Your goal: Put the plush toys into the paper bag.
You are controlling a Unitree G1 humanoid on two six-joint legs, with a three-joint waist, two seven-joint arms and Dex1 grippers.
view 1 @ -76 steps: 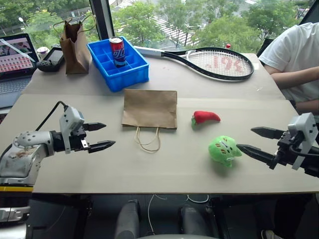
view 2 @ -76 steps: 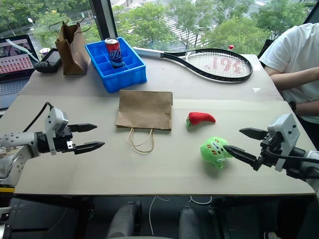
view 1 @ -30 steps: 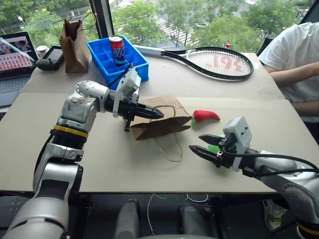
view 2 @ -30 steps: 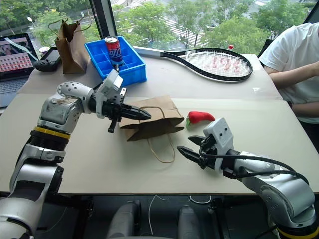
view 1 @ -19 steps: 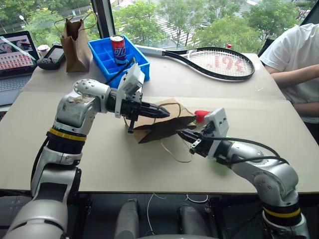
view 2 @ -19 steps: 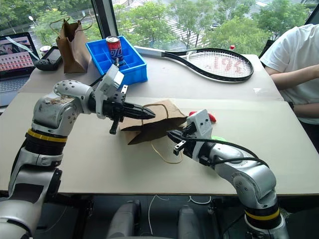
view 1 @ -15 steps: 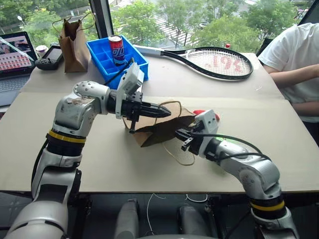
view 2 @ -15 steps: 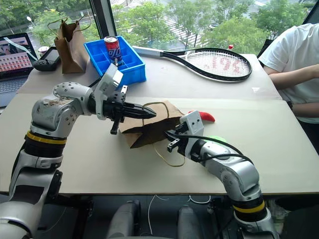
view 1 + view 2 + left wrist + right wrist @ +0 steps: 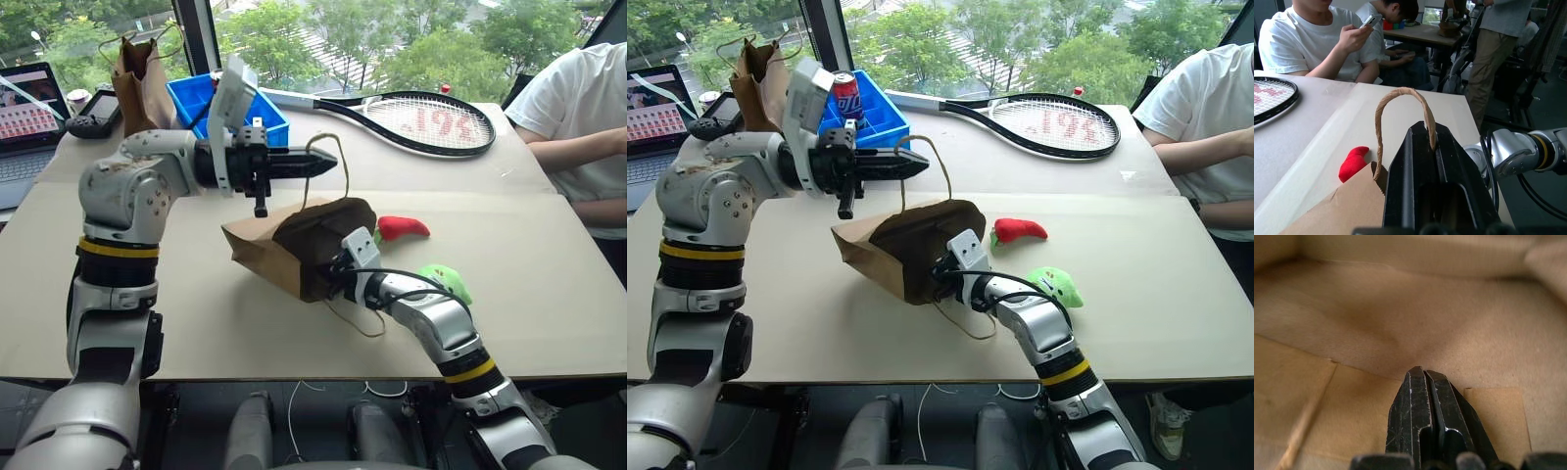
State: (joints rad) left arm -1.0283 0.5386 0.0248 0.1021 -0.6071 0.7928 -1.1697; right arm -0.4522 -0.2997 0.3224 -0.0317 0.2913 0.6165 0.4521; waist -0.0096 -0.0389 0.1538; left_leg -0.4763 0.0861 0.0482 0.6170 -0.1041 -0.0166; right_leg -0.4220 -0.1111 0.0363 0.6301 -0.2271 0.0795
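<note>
the right claw [image 9: 1426,374] has its two black fingers [image 9: 1413,406] pressed together with no gap, empty. all around it is the light-brown inner paper of the paper bag [image 9: 1400,323], creased, with a folded seam flap beside the fingertips.

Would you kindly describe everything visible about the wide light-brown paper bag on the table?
The wide light-brown kraft paper bag lies tilted on its side on the pale tabletop, its dark open mouth raised and facing the red chili plush. It has twisted paper loop handles: the left hand, shut, lifts the upper handle, while the other handle trails on the table. The right hand, shut, reaches inside the mouth. The paper looks creased.
</note>
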